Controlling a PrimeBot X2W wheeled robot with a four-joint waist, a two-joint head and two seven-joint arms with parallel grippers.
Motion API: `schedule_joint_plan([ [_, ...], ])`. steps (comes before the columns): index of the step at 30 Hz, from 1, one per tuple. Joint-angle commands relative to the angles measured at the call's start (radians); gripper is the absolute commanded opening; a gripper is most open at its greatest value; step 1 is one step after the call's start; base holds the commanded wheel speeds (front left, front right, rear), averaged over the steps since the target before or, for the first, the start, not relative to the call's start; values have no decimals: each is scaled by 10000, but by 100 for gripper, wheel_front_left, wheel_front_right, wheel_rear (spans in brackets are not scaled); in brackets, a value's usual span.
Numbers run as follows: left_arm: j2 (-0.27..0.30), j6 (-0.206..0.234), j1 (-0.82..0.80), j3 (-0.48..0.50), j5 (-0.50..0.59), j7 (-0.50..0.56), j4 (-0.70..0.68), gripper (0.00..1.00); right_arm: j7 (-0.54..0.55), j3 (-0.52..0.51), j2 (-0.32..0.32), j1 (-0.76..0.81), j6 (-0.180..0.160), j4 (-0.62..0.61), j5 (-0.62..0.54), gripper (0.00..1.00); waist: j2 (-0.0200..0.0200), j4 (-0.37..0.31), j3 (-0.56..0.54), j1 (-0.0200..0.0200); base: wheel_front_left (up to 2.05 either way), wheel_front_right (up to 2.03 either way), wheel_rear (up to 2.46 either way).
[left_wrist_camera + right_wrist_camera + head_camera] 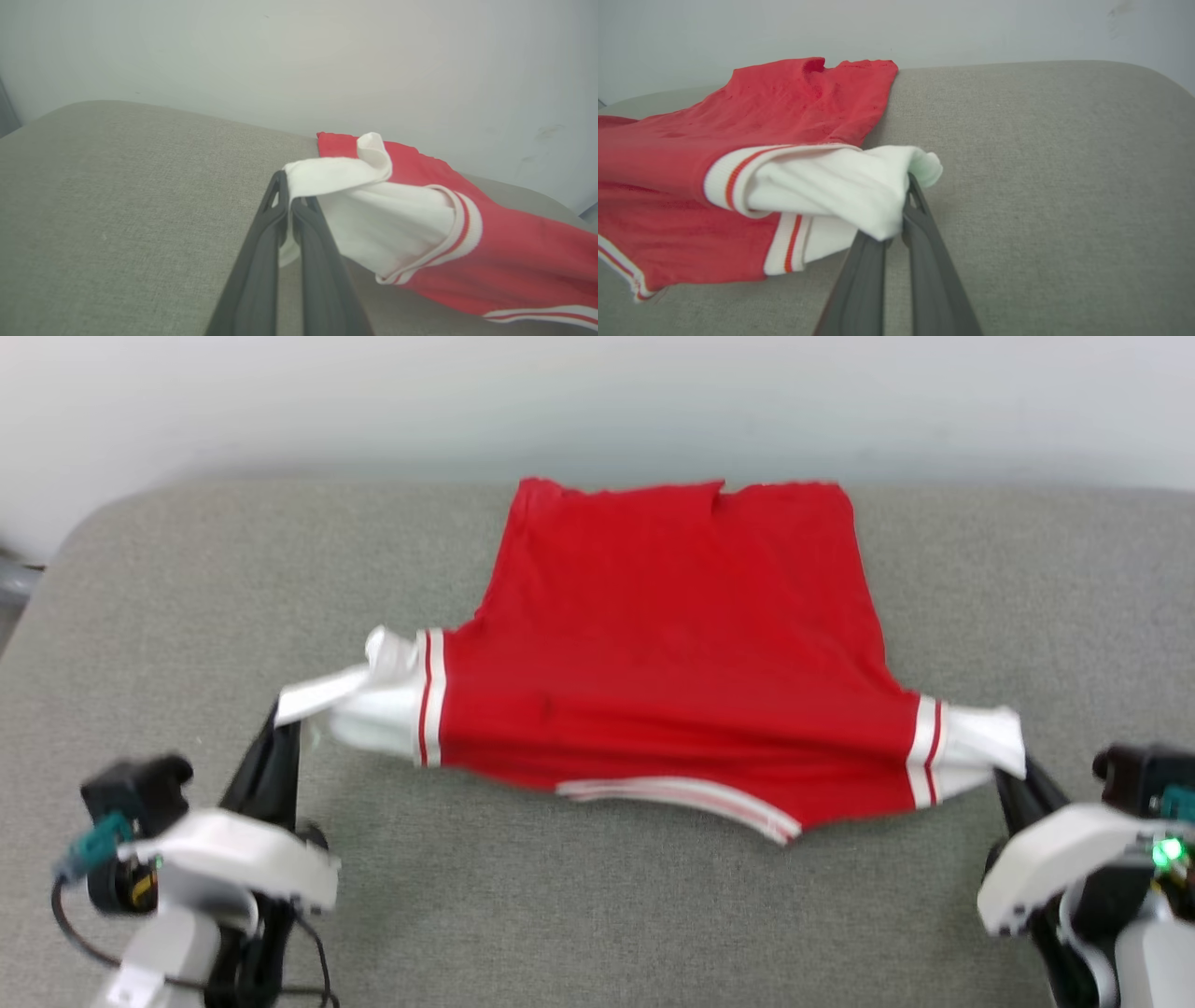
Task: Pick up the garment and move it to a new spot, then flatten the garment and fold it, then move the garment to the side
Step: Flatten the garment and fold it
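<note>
Midway through, by this reckoning. Holding the shirt by both sleeves: clamped narrow on a fold of the white left sleeve with the left gripper, and clamped just as narrow on the bunched white right sleeve with the right gripper. Nothing but cloth between either pair of jaws.

Stretched from one pair of jaws across to the other, with the sleeve ends raised a little off the cushion. Sagging between the jaws along the near edge, where the striped collar trim lies. Spread flat beyond the jaws, plain red, with the hem farthest off, close to the wall. No lettering on show, so probably lying front down, though hard to be sure in so soft a head view.

Judged done: picked up and brought to a spot in the middle of the cushion. Judged under way: flattening, by drawing the sleeves apart.

Not flat yet, going by the wrinkles near the far hem and the slack near edge.

Left to do: lay the sleeves down, let go, smooth out, fold, then shift the folded shirt aside. No fold made so far, only sleeve ends crumpled at the jaws.
</note>
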Motion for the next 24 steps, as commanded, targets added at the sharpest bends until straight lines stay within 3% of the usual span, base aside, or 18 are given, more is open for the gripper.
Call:
schedule_joint_plan([
  [1,100,323,709,114,-77,55,-437,0,302,-96,120,774,-17,-621,-86,0,-1,68,-443,3,0,0,0],
  [12,175,1923,4089,89,-240,698,-2914,0,1457,-561,504,4085,-19,-2645,-68,0,-1,193,-1505,3,0,0,0],
  [18,179,2267,4997,-102,-242,965,-3727,0,1778,-337,604,5043,-16,-2910,-88,0,-1,241,-1582,3,0,0,0],
  [19,199,2268,5013,-163,-196,1001,-3781,0,1784,-303,604,5093,-16,-2890,-61,15,-1,243,-1586,3,0,0,0],
  [20,200,2253,4998,-219,-189,1039,-3834,0,1761,-235,602,5082,-16,-2870,-12,40,-1,242,-1585,3,0,0,0],
  [21,242,2225,4953,-270,-130,1053,-3877,0,1717,-172,610,5016,-16,-2844,32,100,-1,240,-1589,3,0,0,0],
  [24,282,2167,4788,-391,-5,1103,-3990,0,1172,-44,617,4558,-14,-3006,81,100,-1,261,-1569,3,0,0,0],
])
